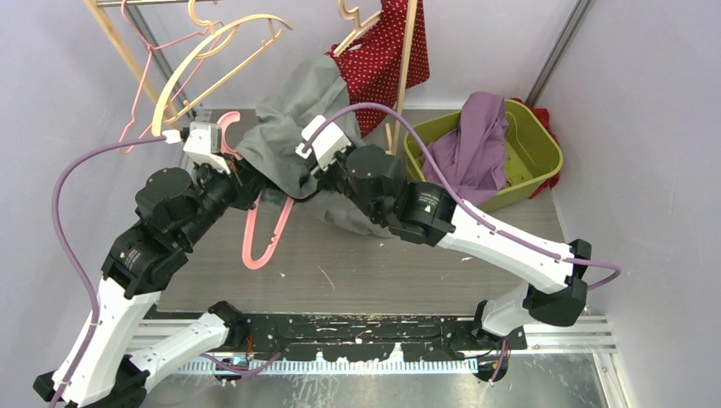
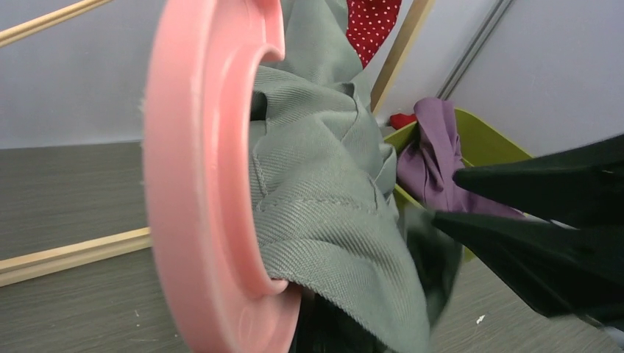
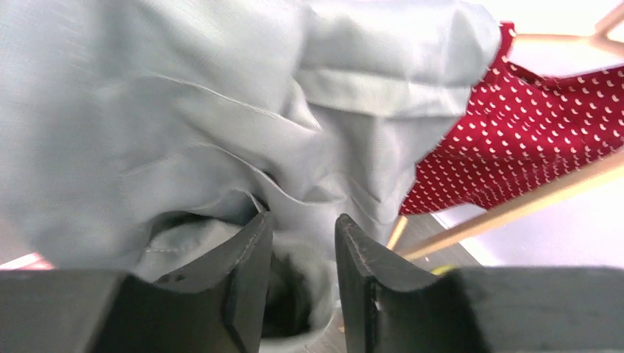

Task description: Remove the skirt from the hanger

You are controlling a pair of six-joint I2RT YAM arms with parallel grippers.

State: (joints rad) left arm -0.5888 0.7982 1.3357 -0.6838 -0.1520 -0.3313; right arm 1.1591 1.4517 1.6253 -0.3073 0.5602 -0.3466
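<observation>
One green bin point(image 1: 551, 157) holds purple cloth point(image 1: 472, 144); left fingers point(image 1: 236, 167) clamp pink hanger point(image 2: 199, 184), right fingers point(image 3: 246, 287) apart by skirt point(image 3: 184, 110).

Grey skirt point(image 3: 169, 103) fills most of frame, creased and bunched; two dark fingers point(image 3: 246, 287) of right gripper point(image 3: 302, 224) rise from bottom edge, parted, skirt fold hanging in gap between; red white-dotted garment point(image 3: 530, 140) at right; pale wooden rod point(image 3: 515, 209) slants beneath it

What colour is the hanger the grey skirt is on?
Pink; the hanger shows best in the left wrist view.
</observation>
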